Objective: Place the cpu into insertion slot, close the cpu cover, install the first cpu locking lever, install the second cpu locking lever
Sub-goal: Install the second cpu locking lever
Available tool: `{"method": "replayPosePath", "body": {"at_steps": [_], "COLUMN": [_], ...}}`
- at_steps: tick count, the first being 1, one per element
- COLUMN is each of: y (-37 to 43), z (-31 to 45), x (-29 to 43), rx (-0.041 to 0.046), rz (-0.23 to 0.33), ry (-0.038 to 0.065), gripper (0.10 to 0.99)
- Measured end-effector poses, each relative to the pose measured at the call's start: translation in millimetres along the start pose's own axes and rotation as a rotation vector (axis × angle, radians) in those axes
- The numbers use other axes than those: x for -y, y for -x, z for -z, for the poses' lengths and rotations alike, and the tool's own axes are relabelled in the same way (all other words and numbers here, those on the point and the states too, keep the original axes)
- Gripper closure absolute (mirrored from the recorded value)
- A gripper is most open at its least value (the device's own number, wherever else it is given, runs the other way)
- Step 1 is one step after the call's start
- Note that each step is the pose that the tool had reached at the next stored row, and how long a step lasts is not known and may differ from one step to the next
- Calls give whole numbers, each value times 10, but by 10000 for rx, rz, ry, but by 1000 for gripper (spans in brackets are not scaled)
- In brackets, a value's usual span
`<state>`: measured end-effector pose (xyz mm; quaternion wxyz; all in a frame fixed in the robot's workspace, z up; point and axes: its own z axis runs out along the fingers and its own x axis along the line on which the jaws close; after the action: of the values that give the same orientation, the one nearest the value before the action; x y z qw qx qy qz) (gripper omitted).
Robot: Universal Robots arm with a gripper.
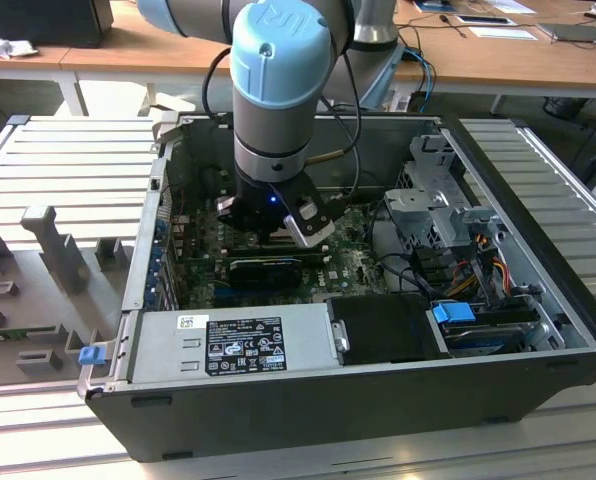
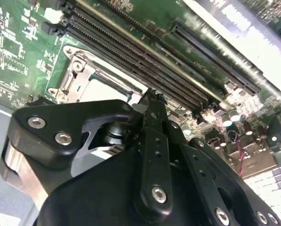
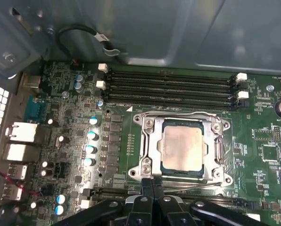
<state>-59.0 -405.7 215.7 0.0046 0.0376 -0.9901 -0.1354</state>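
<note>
While poised just beside the socket's edge, gripper pinched shut, holding nothing. Beyond the fingertips, cpu seated flat in insertion slot, cpu cover lying down around it. Probably thin, stiff, springy metal; best pushed at edges.

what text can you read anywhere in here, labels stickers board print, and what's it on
None can be quoted.
black label on the power supply: print too small to read
white sticker beside it: too small
white lettering on the motherboard: blurred
tag on the black cable: blurred
cpu face: no readable marking
</note>
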Motion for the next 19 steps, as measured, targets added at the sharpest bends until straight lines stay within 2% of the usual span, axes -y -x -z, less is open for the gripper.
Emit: {"method": "replayPosePath", "body": {"at_steps": [2,4,5,8,13,19], "y": [-28,-49,-88,-111,-118,-141], "z": [-3,-21,-74,-110,-167,-211], "x": [28,32,45,51,30,3], "rx": [-16,-34,-61,-64,-53,-47], "rz": [101,194,314,350,368,378], "ry": [153,257,345,408,574,660], "gripper": [980,980,980,980,980,980]}}
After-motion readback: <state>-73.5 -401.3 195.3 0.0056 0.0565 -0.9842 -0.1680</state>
